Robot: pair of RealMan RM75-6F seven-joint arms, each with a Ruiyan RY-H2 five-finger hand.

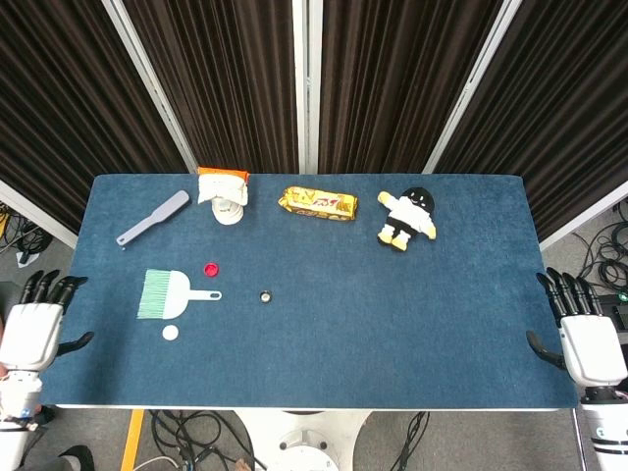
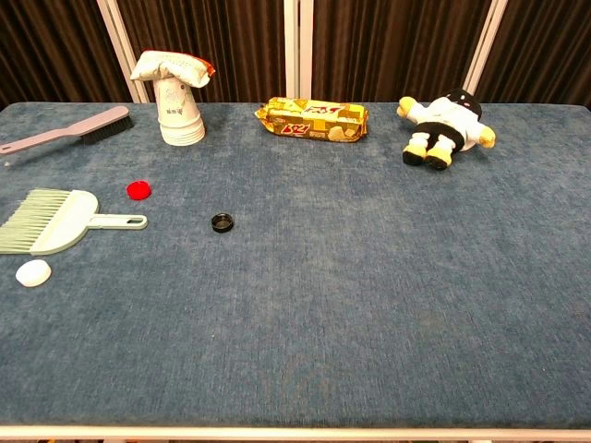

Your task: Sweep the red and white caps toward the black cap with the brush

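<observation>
A pale green brush (image 1: 169,293) (image 2: 53,223) lies flat on the blue table, bristles to the left, handle pointing right. The red cap (image 1: 210,269) (image 2: 138,190) sits just behind its handle. The white cap (image 1: 171,333) (image 2: 32,272) lies just in front of the brush. The black cap (image 1: 265,295) (image 2: 223,222) rests to the right of the handle's tip. My left hand (image 1: 31,331) hangs off the table's left edge, fingers apart and empty. My right hand (image 1: 584,339) hangs off the right edge, also open and empty. Neither hand shows in the chest view.
Along the far side stand a grey long-handled brush (image 1: 152,218) (image 2: 66,130), a white cup stack topped by a snack bag (image 1: 225,193) (image 2: 177,96), a yellow biscuit pack (image 1: 317,203) (image 2: 313,120) and a plush doll (image 1: 406,218) (image 2: 444,125).
</observation>
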